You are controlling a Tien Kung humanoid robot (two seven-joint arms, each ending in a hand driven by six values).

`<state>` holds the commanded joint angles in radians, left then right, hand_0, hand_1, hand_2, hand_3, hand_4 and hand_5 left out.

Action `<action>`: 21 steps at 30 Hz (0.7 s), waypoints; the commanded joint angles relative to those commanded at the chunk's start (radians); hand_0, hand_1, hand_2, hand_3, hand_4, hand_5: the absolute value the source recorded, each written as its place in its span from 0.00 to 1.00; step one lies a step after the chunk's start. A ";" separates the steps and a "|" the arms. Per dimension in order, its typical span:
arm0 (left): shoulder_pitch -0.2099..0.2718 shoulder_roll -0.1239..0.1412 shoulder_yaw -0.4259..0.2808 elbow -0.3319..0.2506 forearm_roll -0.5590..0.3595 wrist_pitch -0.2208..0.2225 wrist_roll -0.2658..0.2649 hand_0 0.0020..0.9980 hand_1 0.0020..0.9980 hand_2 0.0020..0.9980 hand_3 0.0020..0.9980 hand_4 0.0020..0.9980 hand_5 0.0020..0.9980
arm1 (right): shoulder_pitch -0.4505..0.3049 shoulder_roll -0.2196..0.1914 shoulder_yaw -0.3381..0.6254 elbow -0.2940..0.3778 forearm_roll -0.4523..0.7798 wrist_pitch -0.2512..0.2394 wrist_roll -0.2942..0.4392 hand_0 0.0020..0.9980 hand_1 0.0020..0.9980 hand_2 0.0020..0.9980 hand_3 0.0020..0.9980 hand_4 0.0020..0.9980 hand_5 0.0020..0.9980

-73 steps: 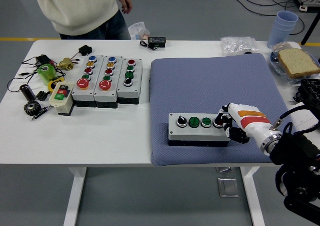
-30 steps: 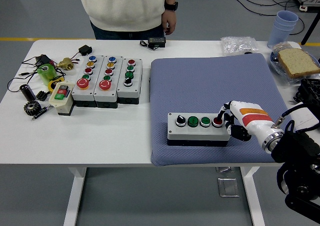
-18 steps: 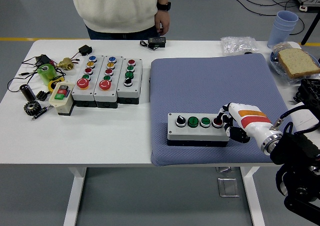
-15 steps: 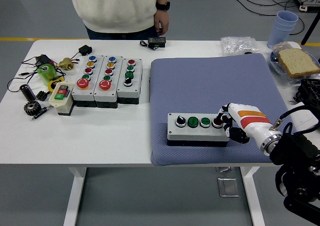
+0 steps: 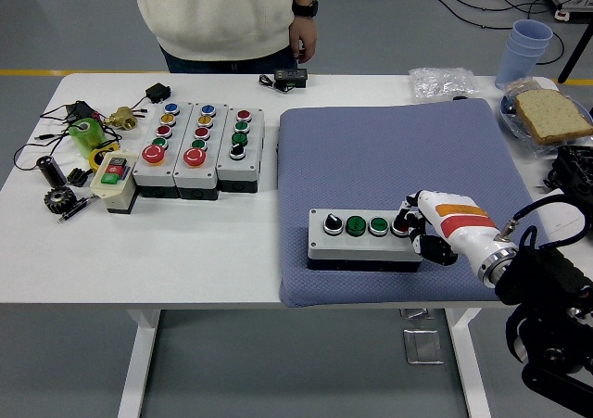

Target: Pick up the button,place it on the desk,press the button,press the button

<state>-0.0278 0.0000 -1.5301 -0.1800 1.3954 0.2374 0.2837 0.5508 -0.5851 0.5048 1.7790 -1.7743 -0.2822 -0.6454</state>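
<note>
Pressing stage: right robot hand (image 5: 424, 232) has its fingers curled, holding nothing, fingertips (image 5: 406, 221) down on the red button at the right end of the button box (image 5: 363, 239). The box lies at its 9 o'clock, long axis 3-to-9, on the blue mat (image 5: 398, 140) on the table (image 5: 204, 251). Left arm not visible, so the right is the only hand near.
</note>
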 joint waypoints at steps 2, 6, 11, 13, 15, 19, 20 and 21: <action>0.000 0.000 0.001 0.000 -0.001 0.000 0.000 0.55 0.42 0.42 0.43 0.26 0.42 | -0.001 -0.004 0.007 0.000 -0.002 0.000 0.000 0.10 0.00 0.21 0.50 0.36 0.00; 0.001 0.000 0.000 0.000 0.002 0.000 0.001 0.55 0.42 0.42 0.43 0.26 0.42 | -0.002 -0.013 0.017 0.000 -0.004 0.003 0.000 0.10 0.00 0.21 0.50 0.36 0.00; 0.002 0.000 -0.001 0.000 0.004 0.000 0.001 0.55 0.42 0.42 0.43 0.26 0.42 | -0.009 -0.020 0.015 0.000 -0.004 0.005 0.000 0.10 0.00 0.21 0.50 0.36 0.00; 0.003 0.000 -0.002 0.000 0.004 0.000 0.001 0.55 0.42 0.42 0.43 0.26 0.42 | -0.009 -0.021 0.013 0.000 -0.003 0.005 0.000 0.10 0.00 0.21 0.50 0.36 0.00; 0.002 0.000 -0.001 0.000 0.004 0.000 0.001 0.55 0.42 0.42 0.43 0.26 0.42 | -0.008 -0.019 0.010 0.000 -0.003 0.004 0.000 0.10 0.00 0.21 0.50 0.36 0.00; 0.002 0.000 0.000 0.000 0.004 -0.001 0.001 0.55 0.42 0.42 0.43 0.26 0.42 | -0.006 -0.012 0.002 0.000 -0.002 0.003 0.000 0.10 0.00 0.21 0.50 0.36 0.00; 0.002 0.000 0.000 0.000 0.004 -0.001 0.001 0.55 0.42 0.42 0.43 0.26 0.42 | -0.006 -0.012 0.002 0.000 -0.002 0.003 0.000 0.10 0.00 0.21 0.50 0.36 0.00; 0.002 0.000 0.000 0.000 0.002 0.000 0.000 0.55 0.42 0.42 0.43 0.26 0.42 | -0.005 -0.011 -0.001 0.000 0.000 0.002 0.000 0.10 0.00 0.21 0.50 0.36 0.00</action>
<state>-0.0257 0.0000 -1.5299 -0.1800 1.3974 0.2370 0.2841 0.5455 -0.5957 0.5036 1.7790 -1.7747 -0.2803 -0.6454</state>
